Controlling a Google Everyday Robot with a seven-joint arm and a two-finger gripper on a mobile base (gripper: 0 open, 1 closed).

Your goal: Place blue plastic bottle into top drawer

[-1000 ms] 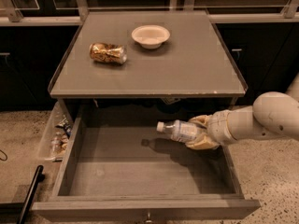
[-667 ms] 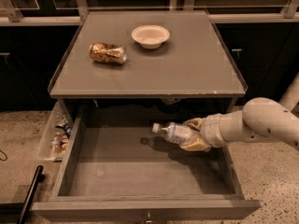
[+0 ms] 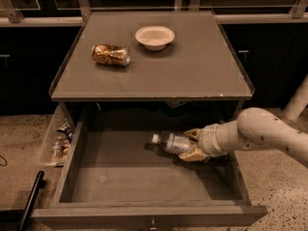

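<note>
I have the arm reaching in from the right, with the pincer (image 3: 188, 144) inside the open top drawer (image 3: 120, 177), towards its back right part. Its two yellowish fingers are closed on the blue plastic bottle (image 3: 171, 142), one above and one below the base end.

The step, as I judge it, is setting the bottle down and letting go. To do that well I'd lower the wrist gently until the bottle's side meets the flat grey bottom, and only then spread the fingers. The shadow under it suggests it hangs a little above the floor, so releasing now would probably drop it and let it roll. I'd also stay clear of the right wall and of the underside of the counter (image 3: 192, 71) when I pull the arm out, and lift straight away so the fingers don't drag the bottle along.

The bottle lies nearly level, sticking out to the left of the pincer. Its white cap points left and slightly up, away from the wrist, and only the rear part sits between the fingers. The label and neck are clear of them.
</note>
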